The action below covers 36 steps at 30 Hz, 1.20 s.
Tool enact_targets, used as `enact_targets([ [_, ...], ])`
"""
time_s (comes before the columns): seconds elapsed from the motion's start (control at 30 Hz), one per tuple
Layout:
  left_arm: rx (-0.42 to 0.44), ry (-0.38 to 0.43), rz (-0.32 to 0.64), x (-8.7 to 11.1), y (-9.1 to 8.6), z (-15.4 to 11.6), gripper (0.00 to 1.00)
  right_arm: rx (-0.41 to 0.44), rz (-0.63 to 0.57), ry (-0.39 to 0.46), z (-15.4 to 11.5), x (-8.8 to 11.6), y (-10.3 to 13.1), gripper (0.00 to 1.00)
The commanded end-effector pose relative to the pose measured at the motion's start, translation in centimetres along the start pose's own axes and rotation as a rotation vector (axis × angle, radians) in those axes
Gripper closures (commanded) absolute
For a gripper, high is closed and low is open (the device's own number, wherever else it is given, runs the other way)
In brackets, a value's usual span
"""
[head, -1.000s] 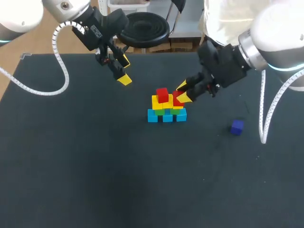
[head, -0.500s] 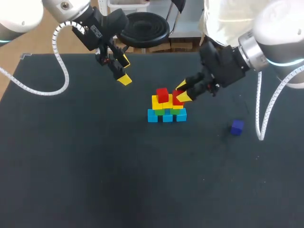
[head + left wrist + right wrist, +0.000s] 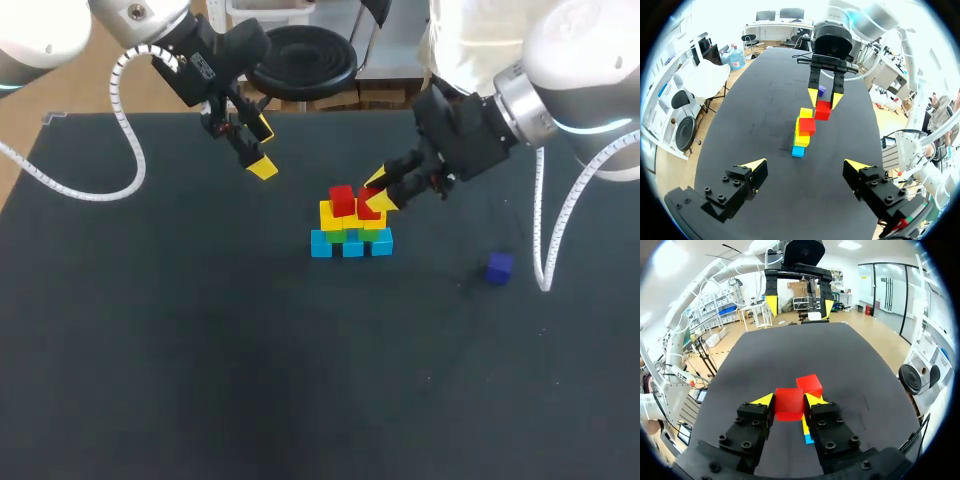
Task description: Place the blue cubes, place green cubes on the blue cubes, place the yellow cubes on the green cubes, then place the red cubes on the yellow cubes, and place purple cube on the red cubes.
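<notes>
Right end effector (image 3: 375, 193) is clamped on a red cube (image 3: 789, 403), both yellow tips pressed to its sides, right over the right half of the stack at the frame's centre. Beside it, the other red cube (image 3: 341, 199) sits on the yellow cubes (image 3: 330, 215). Green cubes (image 3: 336, 236) lie under those, with the blue cubes (image 3: 351, 246) in a row on the bench (image 3: 200, 350). The purple cube (image 3: 499, 267) lies alone, right of centre. Left end effector (image 3: 262, 147) hangs at upper left, fingers wide apart.
</notes>
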<state>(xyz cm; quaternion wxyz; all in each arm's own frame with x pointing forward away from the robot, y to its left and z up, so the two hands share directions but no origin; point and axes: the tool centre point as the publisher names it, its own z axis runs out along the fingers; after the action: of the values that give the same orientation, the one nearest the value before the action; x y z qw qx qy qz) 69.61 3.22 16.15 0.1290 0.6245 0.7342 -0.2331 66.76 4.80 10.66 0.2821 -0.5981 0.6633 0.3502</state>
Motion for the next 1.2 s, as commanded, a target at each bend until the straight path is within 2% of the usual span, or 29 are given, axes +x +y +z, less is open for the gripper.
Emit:
enact_targets([
  [0.03, -0.002, -0.003, 0.002, 0.1, 0.0, 0.0, 0.00, -0.005, 0.003, 0.000, 0.1, 0.0, -0.2, 1.00],
  [0.53, -0.002, -0.003, 0.002, 0.1, 0.0, 0.0, 0.00, -0.016, 0.006, -0.015, 0.6, -0.2, -0.3, 1.00],
  [0.97, -0.002, -0.003, 0.002, 0.1, 0.0, 0.0, 0.00, 0.016, 0.005, 0.007, -0.8, -0.2, 0.0, 1.00],
  [1.2, -0.002, -0.003, 0.002, 0.1, 0.0, 0.0, 0.00, 0.035, 0.004, 0.018, -1.2, 0.5, -1.0, 1.00],
])
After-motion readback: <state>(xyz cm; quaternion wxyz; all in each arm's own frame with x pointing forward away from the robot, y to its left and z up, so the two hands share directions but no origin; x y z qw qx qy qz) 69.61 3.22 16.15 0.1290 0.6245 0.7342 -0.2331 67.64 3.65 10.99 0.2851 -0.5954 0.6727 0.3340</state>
